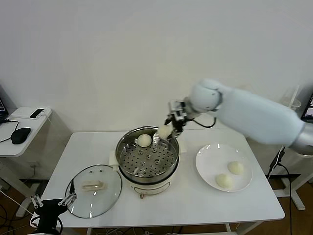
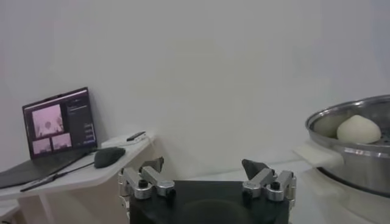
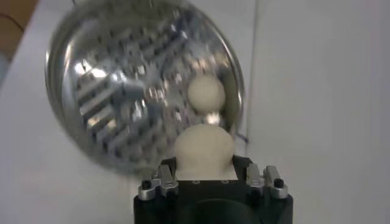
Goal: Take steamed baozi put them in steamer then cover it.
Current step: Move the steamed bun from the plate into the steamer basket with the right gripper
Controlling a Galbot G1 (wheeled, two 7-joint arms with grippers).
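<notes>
Below the right gripper [image 1: 165, 132] and the bun [image 3: 203, 151] clamped between its jaws, the steamer [image 1: 146, 159] stands uncovered, so the way down is free. One bun [image 1: 144, 140] already lies on the tray, just beside the jaws on the robot's left; the rest of the perforated floor, nearer the robot, is bare. The far rim sits close under the jaws, though how close is hard to judge.

The cover [image 1: 93, 190] lies flat on the table [image 1: 244, 203], well to the left of those jaws and just ahead of the left gripper [image 1: 53, 202], whose jaws stand wide at the near table edge.

The plate [image 1: 208, 159] with two buns [image 1: 229, 175] takes up the table right of the steamer.
</notes>
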